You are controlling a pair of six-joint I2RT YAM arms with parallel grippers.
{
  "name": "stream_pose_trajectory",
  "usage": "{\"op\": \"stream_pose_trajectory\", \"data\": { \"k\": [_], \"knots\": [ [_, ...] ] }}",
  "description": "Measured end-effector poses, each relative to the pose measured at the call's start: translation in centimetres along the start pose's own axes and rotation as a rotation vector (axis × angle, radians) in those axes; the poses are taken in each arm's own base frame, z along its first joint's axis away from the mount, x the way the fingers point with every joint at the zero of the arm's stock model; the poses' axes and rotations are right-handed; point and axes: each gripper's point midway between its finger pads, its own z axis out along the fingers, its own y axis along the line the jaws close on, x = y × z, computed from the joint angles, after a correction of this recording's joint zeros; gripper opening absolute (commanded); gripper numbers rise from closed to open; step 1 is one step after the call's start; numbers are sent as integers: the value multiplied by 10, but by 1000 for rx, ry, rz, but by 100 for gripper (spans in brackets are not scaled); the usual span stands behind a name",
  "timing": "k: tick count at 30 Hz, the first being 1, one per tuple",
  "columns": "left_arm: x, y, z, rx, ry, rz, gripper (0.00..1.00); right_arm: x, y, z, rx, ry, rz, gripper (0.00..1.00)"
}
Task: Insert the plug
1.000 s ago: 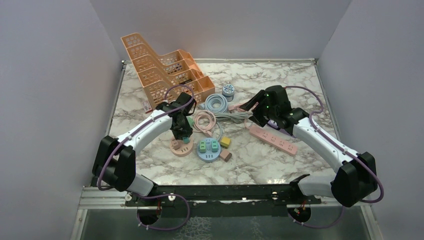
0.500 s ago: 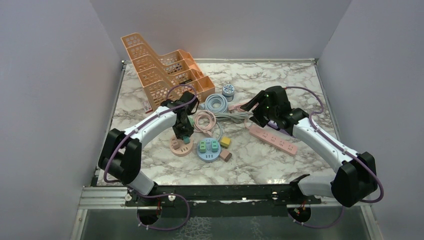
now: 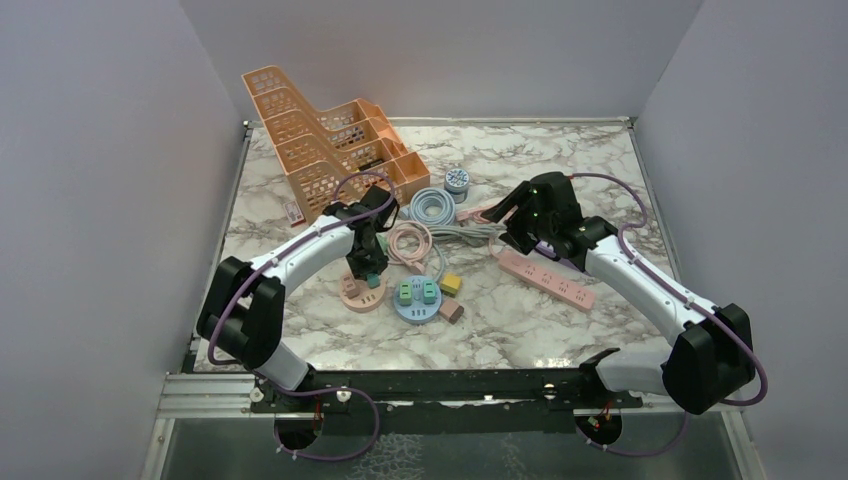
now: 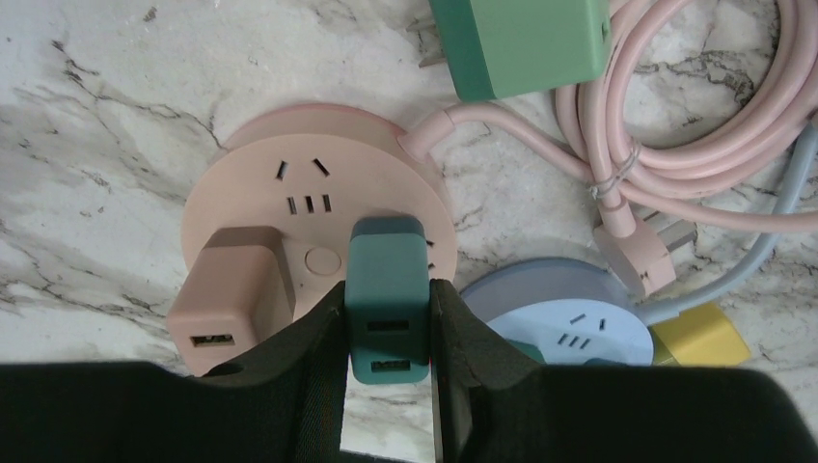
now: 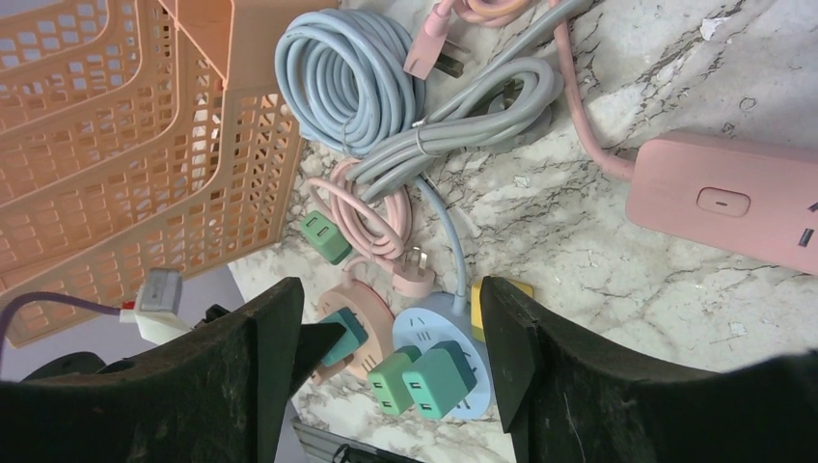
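My left gripper [image 4: 386, 333] is shut on a teal plug [image 4: 388, 294], a small charger block with two USB ports. The teal plug stands on the round pink socket hub [image 4: 313, 207] beside a pink charger [image 4: 231, 294] plugged into it. In the top view the left gripper [image 3: 368, 270] sits over that pink hub [image 3: 360, 294]. My right gripper [image 5: 391, 362] hangs open and empty above the table, near the pink power strip [image 3: 548, 279].
A round blue hub [image 3: 416, 300] carries two green chargers [image 5: 424, 378]. A loose green charger [image 4: 521, 43], a yellow block [image 3: 451, 284], coiled pink [image 3: 408, 240], blue [image 3: 432, 208] and grey cables [image 5: 453, 125] lie around. An orange mesh rack [image 3: 325, 145] stands at back left.
The left arm's elbow has shifted a little to the right while the gripper stays over the pink hub. The right arm has not visibly moved.
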Motion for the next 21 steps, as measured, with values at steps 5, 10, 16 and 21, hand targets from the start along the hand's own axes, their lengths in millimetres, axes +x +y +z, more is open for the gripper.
{"op": "stream_pose_trajectory", "data": {
  "k": [5,10,16,21],
  "knots": [
    [6,0,6,-6,-12,11,0,0,0,0,1,-1,0,67],
    [8,1,12,-14,-44,15,0,0,0,0,1,-1,-1,67],
    [7,1,15,-13,-59,16,0,0,-2,0,4,-1,-15,67],
    [4,-2,11,17,-82,15,16,-3,-5,1,13,-17,-74,70]
  ]
}}
